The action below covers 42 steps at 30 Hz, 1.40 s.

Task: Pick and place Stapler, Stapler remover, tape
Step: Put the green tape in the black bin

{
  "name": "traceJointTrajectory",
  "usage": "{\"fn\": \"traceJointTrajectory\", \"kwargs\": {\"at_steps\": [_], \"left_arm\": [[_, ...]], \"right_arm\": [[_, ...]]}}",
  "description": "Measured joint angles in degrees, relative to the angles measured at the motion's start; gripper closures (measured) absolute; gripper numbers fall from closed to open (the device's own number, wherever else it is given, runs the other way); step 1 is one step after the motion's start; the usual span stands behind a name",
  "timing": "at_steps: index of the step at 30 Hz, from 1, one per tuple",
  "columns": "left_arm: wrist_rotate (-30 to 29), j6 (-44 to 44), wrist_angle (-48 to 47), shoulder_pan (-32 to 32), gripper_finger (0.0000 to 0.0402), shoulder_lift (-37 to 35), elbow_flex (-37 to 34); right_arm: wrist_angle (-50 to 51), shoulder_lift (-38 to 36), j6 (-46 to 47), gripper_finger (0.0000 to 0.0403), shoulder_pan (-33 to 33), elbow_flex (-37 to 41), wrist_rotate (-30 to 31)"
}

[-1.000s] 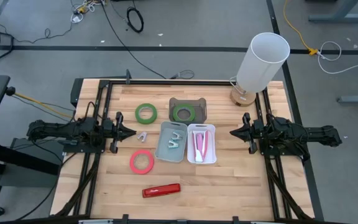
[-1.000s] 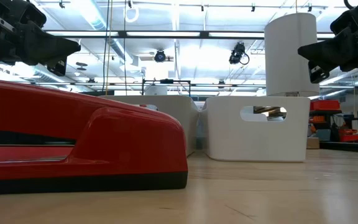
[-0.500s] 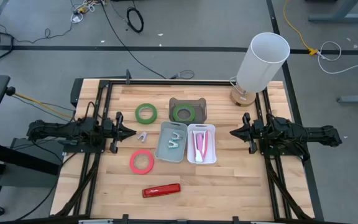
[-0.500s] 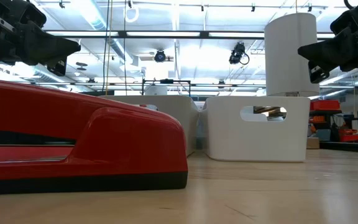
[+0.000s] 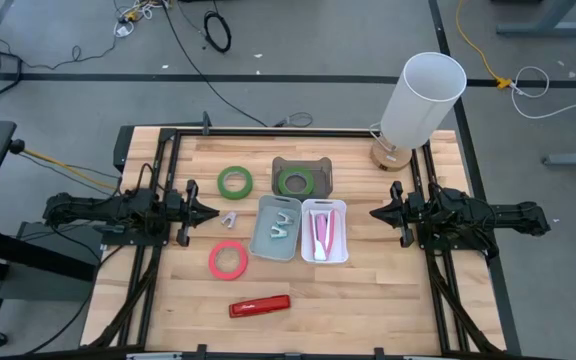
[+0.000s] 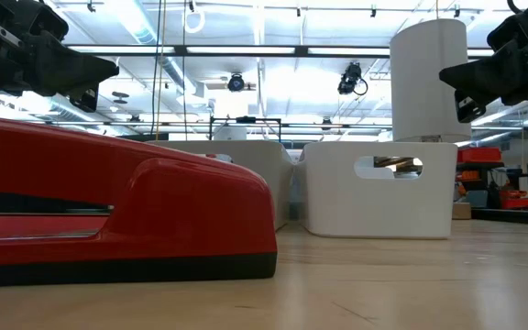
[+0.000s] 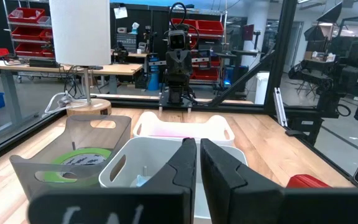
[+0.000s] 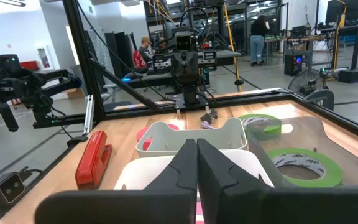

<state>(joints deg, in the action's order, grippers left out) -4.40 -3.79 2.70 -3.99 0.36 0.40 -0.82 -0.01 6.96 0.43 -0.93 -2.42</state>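
Observation:
A red stapler (image 5: 260, 305) lies flat on the table near its front edge and fills the left of the low view (image 6: 117, 206). A small staple remover (image 5: 230, 219) lies just off my left gripper's tips. A red tape ring (image 5: 228, 260) and a green tape ring (image 5: 235, 181) lie flat on the wood. Another green tape (image 5: 295, 181) sits in a dark holder. My left gripper (image 5: 213, 212) is shut and empty at the table's left. My right gripper (image 5: 373, 213) is shut and empty at the right, facing it.
A grey bin (image 5: 277, 228) holding metal pieces and a white bin (image 5: 324, 231) holding a pink thing stand side by side at the centre. A white lamp (image 5: 423, 100) stands at the far right corner. A black frame runs along the table's edges. People show far off in the right wrist view.

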Motion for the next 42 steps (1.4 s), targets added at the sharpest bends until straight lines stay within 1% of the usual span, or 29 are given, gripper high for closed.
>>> {"fn": "traceJointTrajectory", "kwargs": {"at_steps": [42], "left_arm": [[0.1,0.0,1.1,0.0,0.0374,0.0,0.0]], "right_arm": [[0.0,0.0,0.0,0.0399,0.0,0.0,0.0]]}}
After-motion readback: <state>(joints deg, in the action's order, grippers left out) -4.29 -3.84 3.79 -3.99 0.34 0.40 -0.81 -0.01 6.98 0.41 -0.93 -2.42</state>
